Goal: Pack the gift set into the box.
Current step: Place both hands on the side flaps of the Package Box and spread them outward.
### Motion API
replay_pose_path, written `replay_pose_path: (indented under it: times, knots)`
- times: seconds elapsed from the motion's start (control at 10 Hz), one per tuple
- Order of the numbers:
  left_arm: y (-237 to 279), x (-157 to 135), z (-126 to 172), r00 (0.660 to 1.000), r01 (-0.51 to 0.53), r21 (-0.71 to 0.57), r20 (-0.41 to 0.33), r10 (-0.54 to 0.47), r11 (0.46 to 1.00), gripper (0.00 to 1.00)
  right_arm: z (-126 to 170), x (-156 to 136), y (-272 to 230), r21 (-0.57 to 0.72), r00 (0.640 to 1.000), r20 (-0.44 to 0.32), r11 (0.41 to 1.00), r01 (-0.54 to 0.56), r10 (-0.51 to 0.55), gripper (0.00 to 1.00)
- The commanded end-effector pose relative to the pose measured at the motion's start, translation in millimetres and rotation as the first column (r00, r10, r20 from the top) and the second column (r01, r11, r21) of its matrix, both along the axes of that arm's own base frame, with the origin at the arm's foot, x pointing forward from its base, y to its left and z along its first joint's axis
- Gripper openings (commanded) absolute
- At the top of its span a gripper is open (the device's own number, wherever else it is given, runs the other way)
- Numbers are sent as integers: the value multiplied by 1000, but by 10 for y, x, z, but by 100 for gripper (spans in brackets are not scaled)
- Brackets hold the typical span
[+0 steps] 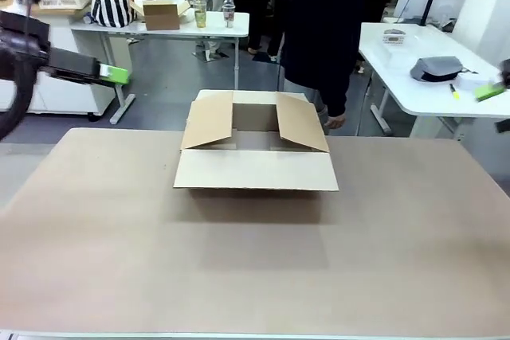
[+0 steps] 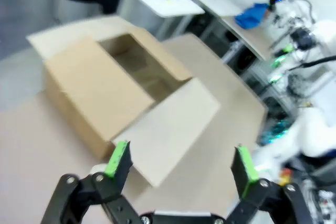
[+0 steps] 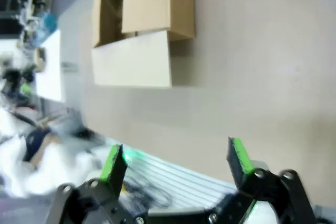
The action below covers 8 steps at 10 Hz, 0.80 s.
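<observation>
The box (image 1: 255, 169), a large brown carton, stands at the middle of the table's far edge with its four top flaps spread open and its inside bare where I can see it. The gift set is out of view. My left gripper (image 1: 111, 74) hovers high at the far left, well away from the box. In the left wrist view the left gripper (image 2: 180, 161) is open and empty, looking down at the box (image 2: 105, 93). My right gripper (image 1: 490, 91) is at the far right edge. Its own view shows the right gripper (image 3: 176, 160) open and empty, with the box (image 3: 152, 3) far off.
A person in dark clothes (image 1: 323, 29) stands just behind the box, one hand (image 1: 335, 121) hanging near its far right corner. A white table (image 1: 414, 89) with a grey object (image 1: 436, 68) is at the right. A small carton (image 1: 161, 15) and bottles (image 1: 199, 12) sit on a back table.
</observation>
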State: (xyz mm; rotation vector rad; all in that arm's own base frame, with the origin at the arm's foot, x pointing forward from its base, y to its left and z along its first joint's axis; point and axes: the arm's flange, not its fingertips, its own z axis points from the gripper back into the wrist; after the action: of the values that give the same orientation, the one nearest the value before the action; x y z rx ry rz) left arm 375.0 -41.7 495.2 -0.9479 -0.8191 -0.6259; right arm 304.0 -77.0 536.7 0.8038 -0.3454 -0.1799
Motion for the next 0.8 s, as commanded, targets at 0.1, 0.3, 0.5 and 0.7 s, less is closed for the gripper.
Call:
replay_pose_path:
  times: [0.1, 0.3, 0.5, 0.7]
  knots:
    - [-58, 215, -257, 968, 94, 122, -245, -62, 988, 100, -465, 2, -5, 318, 878, 357, 925, 207, -319, 100]
    - [-57, 19, -166, 996, 45, -52, -75, -48, 998, 100, -170, 63, -367, 220, 964, 111, 952, 213, -241, 100]
    - [-57, 19, -166, 996, 45, -52, -75, -48, 998, 100, -170, 63, -367, 220, 964, 111, 952, 213, -241, 100]
    - [-58, 10, -127, 994, 37, -53, -99, -42, 998, 100, -170, 63, -367, 220, 964, 111, 952, 213, -241, 100]
